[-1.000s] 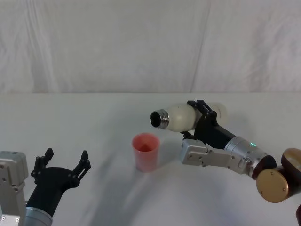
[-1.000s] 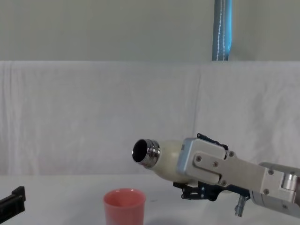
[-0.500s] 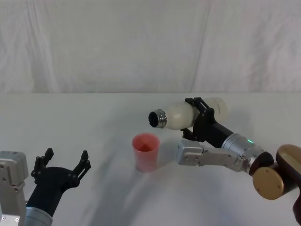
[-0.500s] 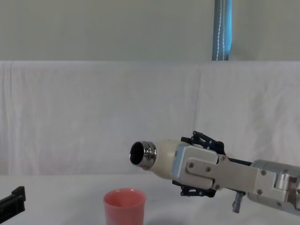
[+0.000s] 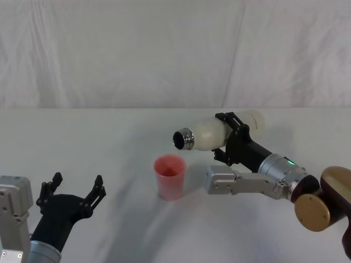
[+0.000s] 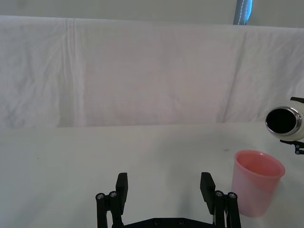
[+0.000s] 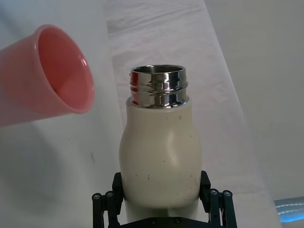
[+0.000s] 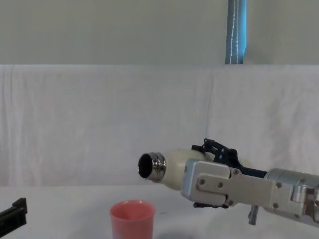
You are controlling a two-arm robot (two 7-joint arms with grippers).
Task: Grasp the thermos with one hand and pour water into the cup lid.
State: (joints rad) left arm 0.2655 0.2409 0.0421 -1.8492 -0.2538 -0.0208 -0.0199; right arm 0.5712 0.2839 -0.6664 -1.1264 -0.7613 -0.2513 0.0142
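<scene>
My right gripper point(image 5: 235, 137) is clamped on the thermos point(image 5: 211, 134), 1 finger on each side of the cream body, right of centre in the head frame. Thermos is held off the table point(image 5: 109, 142), tipped to nearly horizontal, steel neck pointing toward frame left and a bit down. Open mouth sits above and just right of the cup lid point(image 5: 170, 176), not touching it.

Chest frame: thermos point(image 8: 172, 167) at lower centre, mouth above the cup lid point(image 8: 132, 219) at the bottom edge, clear gap between them. Right gripper point(image 8: 217, 174) wraps the body behind the shoulder.

Right wrist frame: black fingers point(image 7: 107, 202) pressed on both sides of the thermos point(image 7: 160, 152); cup lid point(image 7: 45, 76) in the upper left, rim just beside the neck. I can't tell whether any water is running.

Cup lid stands upright on the table, centre of the head frame.

My left gripper point(image 5: 74, 192) is parked in the lower left of the head frame, fingers spread, holding nothing. Left wrist frame: its 2 fingers point(image 6: 122, 187) apart at bottom centre, cup lid point(image 6: 256, 187) at lower right, thermos mouth point(image 6: 284, 121) at the right edge.
</scene>
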